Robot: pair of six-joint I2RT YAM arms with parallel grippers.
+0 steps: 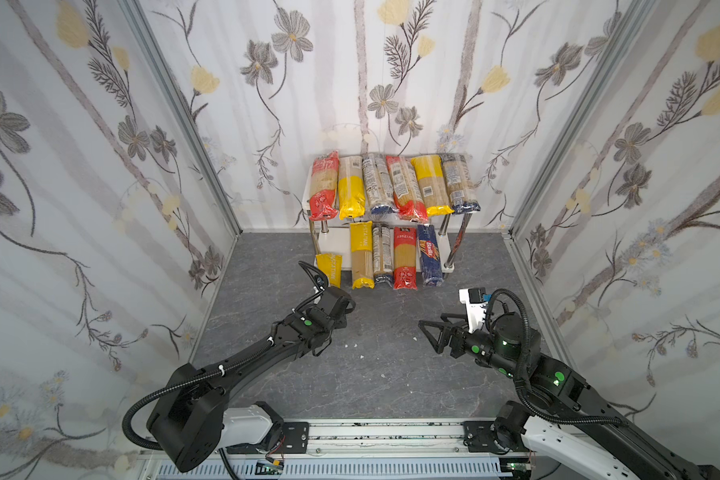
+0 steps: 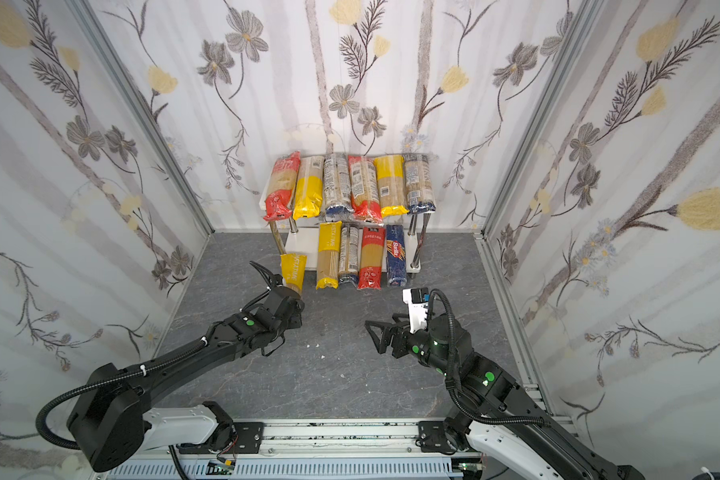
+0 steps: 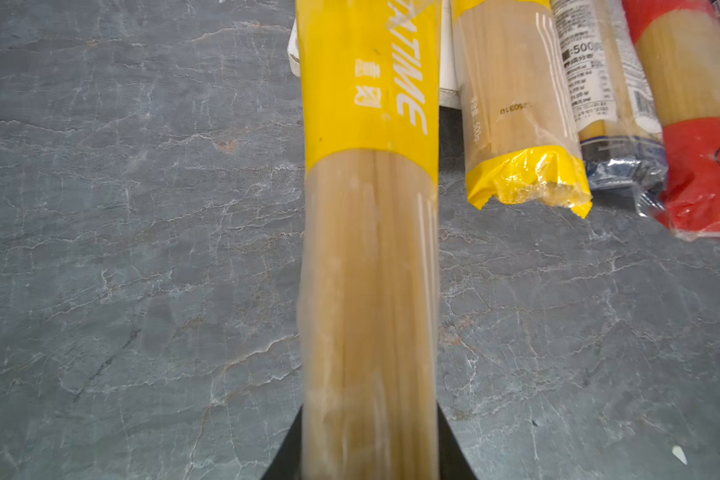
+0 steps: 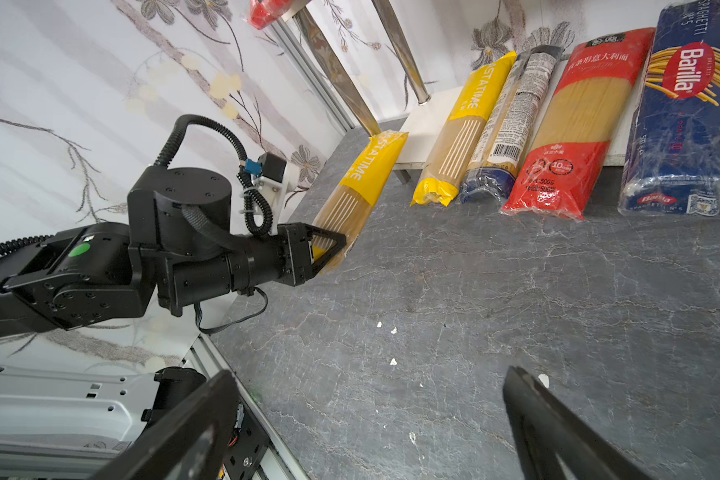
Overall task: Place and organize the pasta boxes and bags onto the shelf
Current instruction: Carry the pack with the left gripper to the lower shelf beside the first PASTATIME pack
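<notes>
Clearly the yellow bag (image 4: 362, 174) slants above the bench (image 4: 474, 311), its far end near the shelf (image 4: 429, 120) corner. Only the wrist views show the left fingers (image 4: 329, 245) clamped on its near end; the top views hide that grip. Beside, the right fingers (image 4: 192, 428) gape wide, empty.

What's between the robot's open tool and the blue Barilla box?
Only bare grey table, nothing else. Both top views show that empty stretch from the right tool up to the Barilla box.
</notes>
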